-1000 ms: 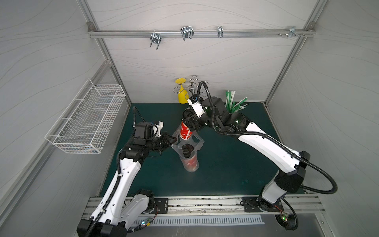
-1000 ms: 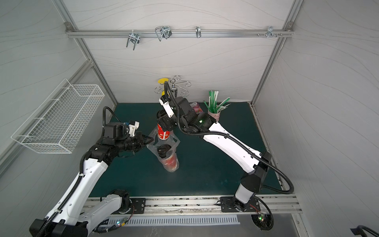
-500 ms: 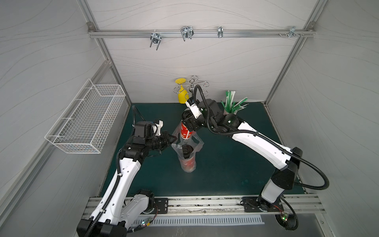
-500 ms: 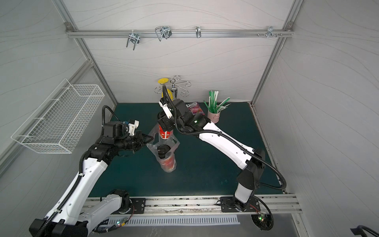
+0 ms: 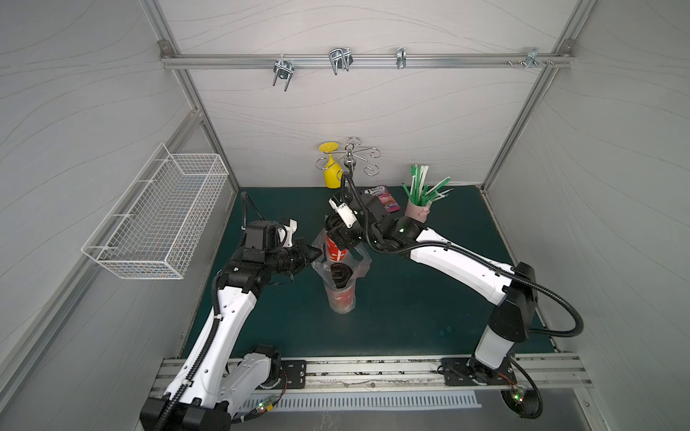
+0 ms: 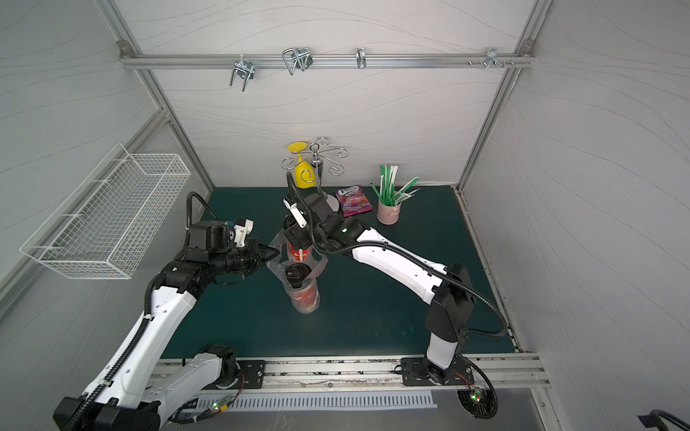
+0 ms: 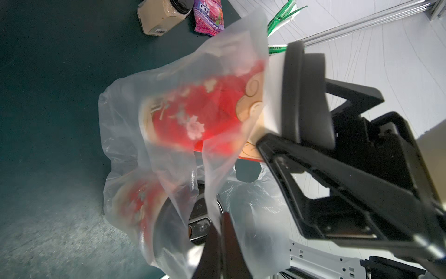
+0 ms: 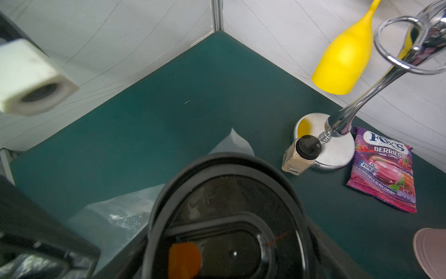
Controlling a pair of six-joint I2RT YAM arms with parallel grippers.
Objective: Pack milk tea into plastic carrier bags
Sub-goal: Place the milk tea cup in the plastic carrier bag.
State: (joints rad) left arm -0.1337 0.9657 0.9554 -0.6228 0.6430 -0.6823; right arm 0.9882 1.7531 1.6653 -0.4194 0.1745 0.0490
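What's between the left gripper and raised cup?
Only the clear plastic bag, pinched by the left gripper, covering the raised cup in the left wrist view.

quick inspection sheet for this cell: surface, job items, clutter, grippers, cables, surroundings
surface: green mat, no spills seen
job's things: bagged cup upright inside the clear bag; held cup partly in the bag mouth
clutter: snack packet, beige bottle, straw pot, yellow glass hanging on chrome rack, all at the back
grippers: left gripper shut on the bag edge; right gripper clamped on held cup near its lid
cables: black conduits loop off both arms, no snag seen
surroundings: wire basket on side wall; hook rail overhead
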